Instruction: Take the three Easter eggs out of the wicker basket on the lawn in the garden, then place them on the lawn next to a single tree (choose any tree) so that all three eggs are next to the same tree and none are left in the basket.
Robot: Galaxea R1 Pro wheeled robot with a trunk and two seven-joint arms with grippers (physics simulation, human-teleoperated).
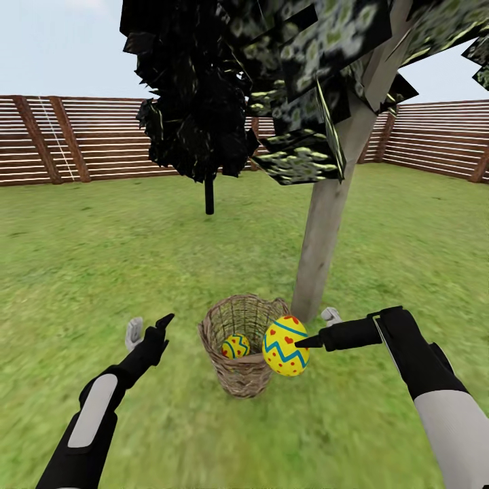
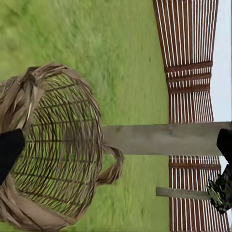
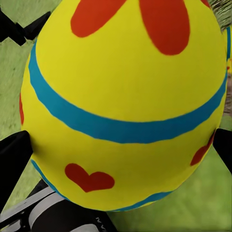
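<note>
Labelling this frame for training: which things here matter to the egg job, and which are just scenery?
Job: held Easter egg; egg in basket; wicker basket; pale-trunked tree; lawn; right claw.
Scenery: dark thin-trunked tree; slatted fence.

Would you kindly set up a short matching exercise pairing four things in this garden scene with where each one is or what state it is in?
Things:
1. right gripper
2. left gripper
3. egg in the basket
4. wicker basket

States or places:
A. standing on the lawn at the foot of the pale trunk
B. open, holding nothing
C. lying inside the woven wall
D. closed on a held egg

Pairs: 1-D, 2-B, 3-C, 4-A
</note>
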